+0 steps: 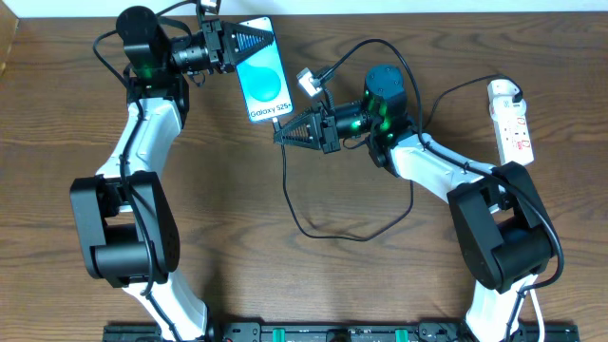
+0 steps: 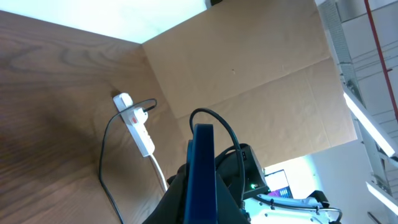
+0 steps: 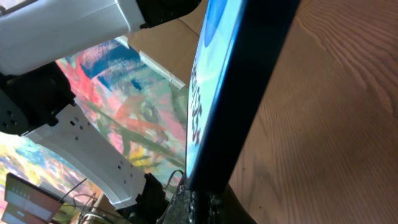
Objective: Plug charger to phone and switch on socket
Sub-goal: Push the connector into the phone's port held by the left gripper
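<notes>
The phone (image 1: 264,74) is held off the table at the back, its blue-cyan screen facing up. My left gripper (image 1: 249,40) is shut on its far end; in the left wrist view the phone (image 2: 202,162) stands edge-on between my dark fingers (image 2: 179,200). My right gripper (image 1: 283,130) is shut on the charger's tip end, right at the phone's near edge. The right wrist view has the phone (image 3: 249,93) rising straight from my right gripper (image 3: 202,206), which hides the tip itself. The charger's black cable (image 1: 323,231) loops across the table to the socket (image 1: 513,123) at the right.
The socket (image 2: 139,127) lies by the brown cardboard wall (image 2: 249,87), its white cord (image 2: 158,169) trailing toward me. A white plug (image 1: 503,92) sits in the strip's far end. My right gripper's small white camera sits beside the phone.
</notes>
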Robot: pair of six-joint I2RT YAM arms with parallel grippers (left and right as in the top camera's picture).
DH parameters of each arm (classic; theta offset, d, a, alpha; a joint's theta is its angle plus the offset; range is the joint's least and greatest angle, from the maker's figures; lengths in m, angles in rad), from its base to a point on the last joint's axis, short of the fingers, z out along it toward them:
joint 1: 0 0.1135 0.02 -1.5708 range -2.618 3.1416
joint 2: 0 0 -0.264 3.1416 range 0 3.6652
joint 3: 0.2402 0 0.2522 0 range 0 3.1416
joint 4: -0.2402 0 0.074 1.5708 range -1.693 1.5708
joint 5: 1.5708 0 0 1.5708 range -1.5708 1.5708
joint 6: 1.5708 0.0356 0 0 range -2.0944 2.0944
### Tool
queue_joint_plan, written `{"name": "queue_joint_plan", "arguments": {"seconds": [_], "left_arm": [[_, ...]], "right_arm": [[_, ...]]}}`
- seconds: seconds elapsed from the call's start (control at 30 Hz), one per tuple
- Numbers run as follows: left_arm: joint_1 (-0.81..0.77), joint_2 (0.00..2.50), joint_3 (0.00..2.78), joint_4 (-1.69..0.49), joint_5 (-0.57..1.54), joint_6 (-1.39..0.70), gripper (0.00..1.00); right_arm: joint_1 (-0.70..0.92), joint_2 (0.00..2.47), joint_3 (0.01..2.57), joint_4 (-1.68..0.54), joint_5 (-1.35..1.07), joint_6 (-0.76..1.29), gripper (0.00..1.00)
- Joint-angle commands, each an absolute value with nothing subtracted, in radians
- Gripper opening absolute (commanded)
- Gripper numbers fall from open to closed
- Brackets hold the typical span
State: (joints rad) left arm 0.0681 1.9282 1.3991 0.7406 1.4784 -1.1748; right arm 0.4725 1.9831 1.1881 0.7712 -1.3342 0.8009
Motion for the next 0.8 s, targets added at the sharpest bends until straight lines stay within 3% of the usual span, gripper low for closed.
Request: {"name": "queue_joint_plan", "arguments": {"seconds": [0.0,0.77], "left_arm": [[0.060,1.902,1.413,0.751,1.477,-1.179,0.07],[0.062,1.902,1.413,0.751,1.480,-1.127,0.07]], "right_arm": [[0.480,1.979,1.193,0.774,-1.314,0.808,0.01],[0.479,1.979,1.193,0.774,-1.330,0.807,0.01]]}}
